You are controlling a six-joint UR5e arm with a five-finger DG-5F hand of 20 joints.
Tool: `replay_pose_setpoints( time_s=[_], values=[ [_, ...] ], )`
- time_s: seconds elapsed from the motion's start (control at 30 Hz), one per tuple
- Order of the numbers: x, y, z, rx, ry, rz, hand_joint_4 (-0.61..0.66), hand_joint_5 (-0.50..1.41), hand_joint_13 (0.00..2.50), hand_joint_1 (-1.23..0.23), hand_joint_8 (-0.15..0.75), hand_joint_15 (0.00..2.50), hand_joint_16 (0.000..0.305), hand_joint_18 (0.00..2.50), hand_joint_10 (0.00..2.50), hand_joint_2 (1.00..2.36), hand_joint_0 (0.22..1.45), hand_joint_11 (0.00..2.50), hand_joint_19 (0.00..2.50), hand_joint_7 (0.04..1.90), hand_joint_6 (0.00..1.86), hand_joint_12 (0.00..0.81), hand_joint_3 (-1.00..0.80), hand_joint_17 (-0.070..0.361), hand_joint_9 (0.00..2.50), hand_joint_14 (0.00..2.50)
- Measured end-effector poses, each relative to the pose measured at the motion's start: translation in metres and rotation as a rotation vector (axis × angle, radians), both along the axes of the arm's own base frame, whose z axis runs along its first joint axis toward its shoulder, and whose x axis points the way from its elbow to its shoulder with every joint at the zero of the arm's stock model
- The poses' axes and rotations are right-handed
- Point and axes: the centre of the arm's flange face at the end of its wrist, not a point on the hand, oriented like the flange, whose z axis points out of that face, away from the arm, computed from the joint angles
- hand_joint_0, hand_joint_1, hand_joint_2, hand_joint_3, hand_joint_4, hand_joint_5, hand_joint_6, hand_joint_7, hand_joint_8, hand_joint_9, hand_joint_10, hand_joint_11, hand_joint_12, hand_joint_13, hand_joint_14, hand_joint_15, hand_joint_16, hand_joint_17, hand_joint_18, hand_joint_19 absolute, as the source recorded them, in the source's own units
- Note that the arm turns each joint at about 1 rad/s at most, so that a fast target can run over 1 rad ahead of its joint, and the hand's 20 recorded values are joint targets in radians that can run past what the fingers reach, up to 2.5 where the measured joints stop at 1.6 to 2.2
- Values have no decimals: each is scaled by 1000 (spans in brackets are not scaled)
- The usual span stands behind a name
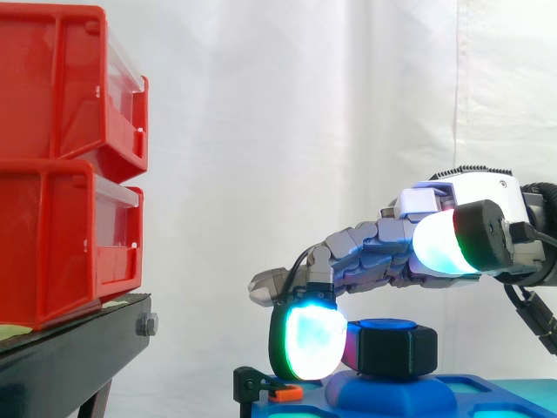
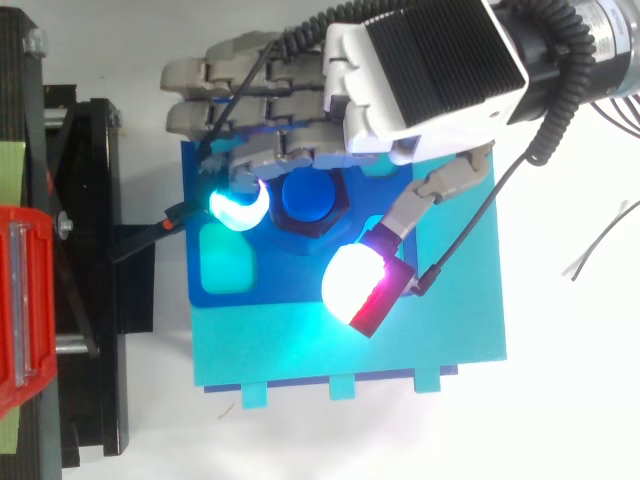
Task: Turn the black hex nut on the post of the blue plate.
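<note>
Side view: the hand [image 1: 474, 187] holds its fingers [image 1: 365, 248] apart, one cyan pad [image 1: 309, 341] touching the black hex nut [image 1: 398, 348], thumb [image 1: 439, 244] raised above.

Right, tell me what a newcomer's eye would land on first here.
The hand's glowing pads stand out most. A cyan one is low in the side view, right beside the black nut on the blue plate's post, and a white-magenta one is held higher, off the nut. Next come the two red bins stacked on the black stand at the left.
</note>
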Motion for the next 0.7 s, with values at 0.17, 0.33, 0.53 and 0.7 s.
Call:
replay_pose_setpoints(
  time_s=[0.17,0.33,0.53,0.7],
  values=[
    [-2,-5,0,-1,0,0,336,-186,148,-142,302,33,54,151,0,1000,469,0,275,995,504,378,-500,121,273,0],
    [-3,-11,0,-1,0,-6,339,-187,151,-144,301,33,54,151,0,1000,469,0,274,994,504,378,-500,121,272,0],
    [-5,-18,0,-2,0,-6,339,-187,151,-144,301,33,54,152,0,1000,469,0,274,994,504,378,-500,121,272,1],
    [-7,-22,0,-2,0,-7,340,-187,151,-145,300,36,54,154,0,1000,469,0,267,994,504,378,-500,121,271,0]
  ],
)
